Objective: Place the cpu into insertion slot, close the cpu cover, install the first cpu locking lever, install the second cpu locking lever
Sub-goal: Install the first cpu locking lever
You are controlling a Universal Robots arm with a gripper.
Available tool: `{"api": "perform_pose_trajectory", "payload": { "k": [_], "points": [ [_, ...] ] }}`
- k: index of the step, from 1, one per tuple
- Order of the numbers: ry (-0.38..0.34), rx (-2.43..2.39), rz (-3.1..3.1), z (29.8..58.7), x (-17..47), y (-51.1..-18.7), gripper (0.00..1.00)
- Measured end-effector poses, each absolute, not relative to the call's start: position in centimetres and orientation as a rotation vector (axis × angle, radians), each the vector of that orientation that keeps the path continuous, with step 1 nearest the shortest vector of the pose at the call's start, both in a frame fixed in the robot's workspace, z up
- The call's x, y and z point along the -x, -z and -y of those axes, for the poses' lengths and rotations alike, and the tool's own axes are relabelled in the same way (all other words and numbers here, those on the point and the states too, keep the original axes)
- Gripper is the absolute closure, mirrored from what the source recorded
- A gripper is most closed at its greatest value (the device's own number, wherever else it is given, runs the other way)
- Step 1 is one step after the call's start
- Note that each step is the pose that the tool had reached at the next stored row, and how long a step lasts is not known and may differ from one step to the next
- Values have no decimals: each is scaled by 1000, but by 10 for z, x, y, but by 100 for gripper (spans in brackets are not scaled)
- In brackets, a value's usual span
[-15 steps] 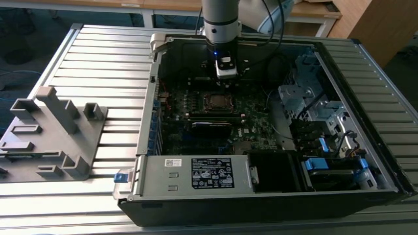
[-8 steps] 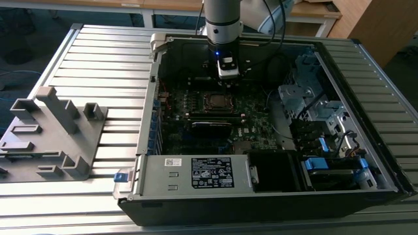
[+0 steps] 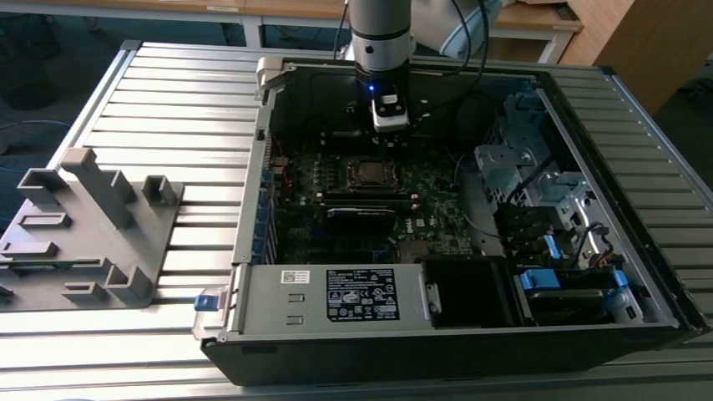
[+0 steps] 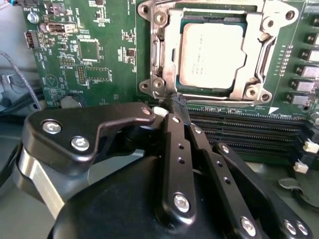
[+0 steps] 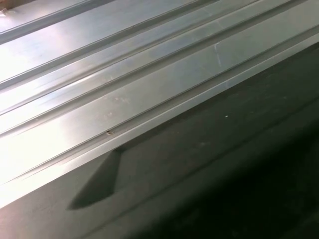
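Finds the claw [image 4: 178, 106] pinched shut on nothing, tips just beside the far edge of the cover [image 4: 167, 67], lowered over the cpu [image 4: 212, 52] on the board [image 4: 99, 59]. Risks skidding off the thin lever [image 4: 272, 52] if pushed off-line, scraping the board or memory slots [image 4: 249, 130] right beneath the tips.

**A:** The exterior view is unevenly lit. The ribbed worktop [image 3: 167, 100] shines pale, while the inside of the computer case [image 3: 446, 200] stays dim.

**B:** A small blue light [image 3: 369, 86] glows on the arm.

**A:** In the second wrist view the cpu [image 4: 212, 55] carries a soft white sheen. The black fingers [image 4: 174, 144] near the lens look slightly out of focus, with glints on their screws.

**B:** In the first wrist view the ribbed metal [image 5: 99, 59] is washed out by glare. Below it lies dark shade and a wedge-shaped shadow [image 5: 99, 184].
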State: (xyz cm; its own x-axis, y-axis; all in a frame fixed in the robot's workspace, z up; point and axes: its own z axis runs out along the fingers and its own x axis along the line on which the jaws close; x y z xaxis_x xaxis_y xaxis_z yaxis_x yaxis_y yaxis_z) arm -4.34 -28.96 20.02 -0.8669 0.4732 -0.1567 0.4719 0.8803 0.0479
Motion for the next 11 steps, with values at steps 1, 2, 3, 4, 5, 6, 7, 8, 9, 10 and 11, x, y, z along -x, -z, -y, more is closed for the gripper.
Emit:
{"api": "perform_pose_trajectory", "payload": {
  "k": [1,2,3,4,5,6,7,8,9,10,11],
  "points": [
    [-12,-731,-2886,290,43,-201,89],
    [-12,-730,-2886,290,43,-201,89],
    [-12,-731,-2886,290,43,-201,89],
    [-12,-730,-2886,290,43,-201,89],
    [-12,-731,-2886,290,43,-201,89],
    [-13,-730,-2885,290,43,-201,89],
    [-13,-730,-2883,290,43,-201,89],
    [-14,-728,-2880,290,43,-201,89],
    [-16,-726,-2876,291,44,-200,89],
    [-18,-724,-2871,291,44,-200,89],
    [-20,-722,-2866,291,44,-199,89]
  ]
}}
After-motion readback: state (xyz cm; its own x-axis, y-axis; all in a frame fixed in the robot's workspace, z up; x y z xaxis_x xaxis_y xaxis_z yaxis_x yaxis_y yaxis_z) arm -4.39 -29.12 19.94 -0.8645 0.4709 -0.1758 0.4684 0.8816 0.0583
